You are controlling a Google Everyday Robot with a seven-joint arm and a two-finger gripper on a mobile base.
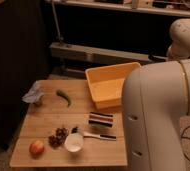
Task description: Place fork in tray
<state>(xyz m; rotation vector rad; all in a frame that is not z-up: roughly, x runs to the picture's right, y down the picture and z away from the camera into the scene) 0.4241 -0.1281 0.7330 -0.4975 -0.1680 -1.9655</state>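
Note:
The orange-yellow tray [108,82] sits at the back right of the wooden table [48,120], open side up, with nothing showing inside it. No slim silvery fork shows anywhere in view. A utensil with a black handle [97,135] lies beside a white cup [73,142]. My white arm [160,115] fills the right side and covers the tray's right end. My gripper is out of view.
On the table are a green pepper [64,96], a crumpled grey-blue object [34,94], a striped black-and-white block [101,119], a dark clustered item [58,137] and an orange-red fruit [36,147]. Dark shelving stands behind.

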